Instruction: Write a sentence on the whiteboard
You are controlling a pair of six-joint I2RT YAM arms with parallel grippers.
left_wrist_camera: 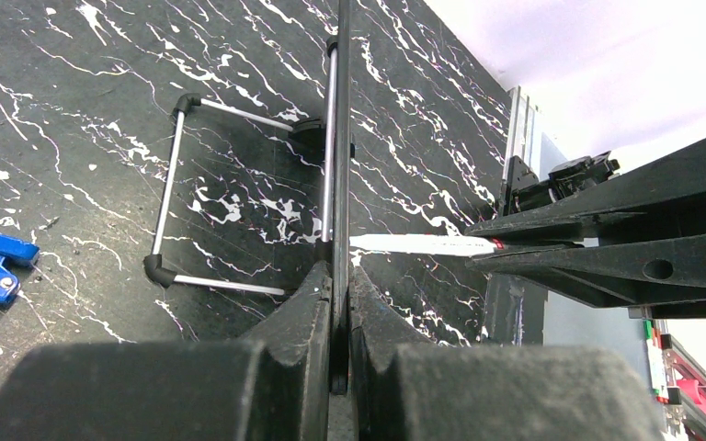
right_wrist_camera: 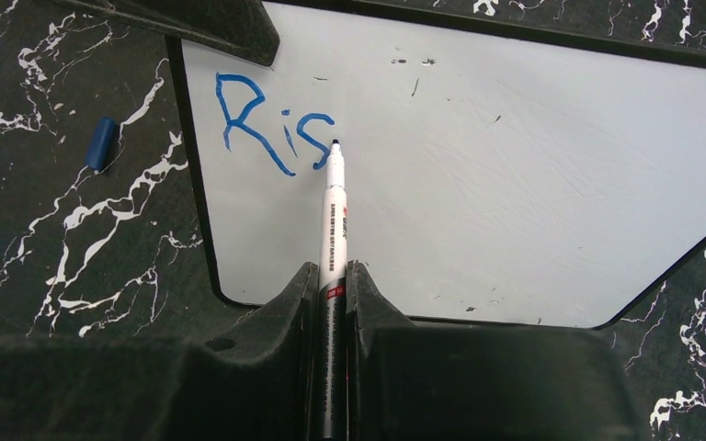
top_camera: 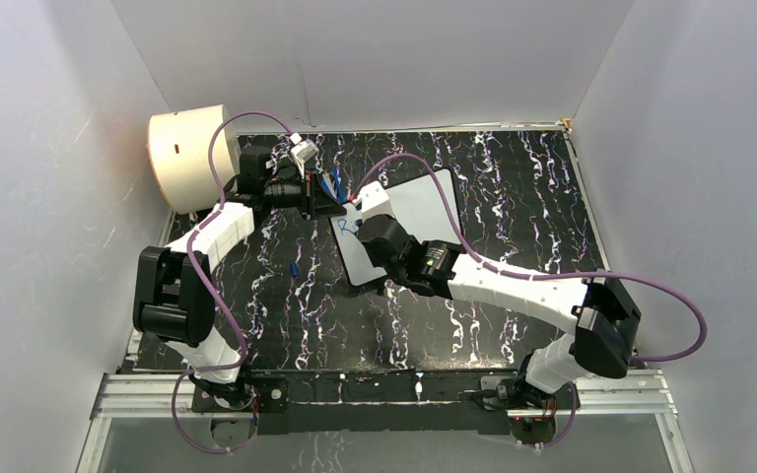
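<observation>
The whiteboard (right_wrist_camera: pixel 478 184) showed a smooth white face with a soft sheen, lightly scuffed and flecked, inside a thin black rim. The marker pen (right_wrist_camera: pixel 333 220) had a smooth white plastic barrel. The right gripper (right_wrist_camera: pixel 332 268) was matt, finely grained black plastic. The stand (left_wrist_camera: pixel 167 184) had bright metal rods with black plastic corners. The table (right_wrist_camera: pixel 55 276) looked like dull black marble, veined white.

Centre: whiteboard (top_camera: pixel 424 212); drum (top_camera: pixel 189 156) at far-left corner; cap (right_wrist_camera: pixel 101 143) on table (top_camera: pixel 513 197) left of whiteboard; marker (right_wrist_camera: pixel 333 220) tip at sentence (right_wrist_camera: pixel 257 119).
</observation>
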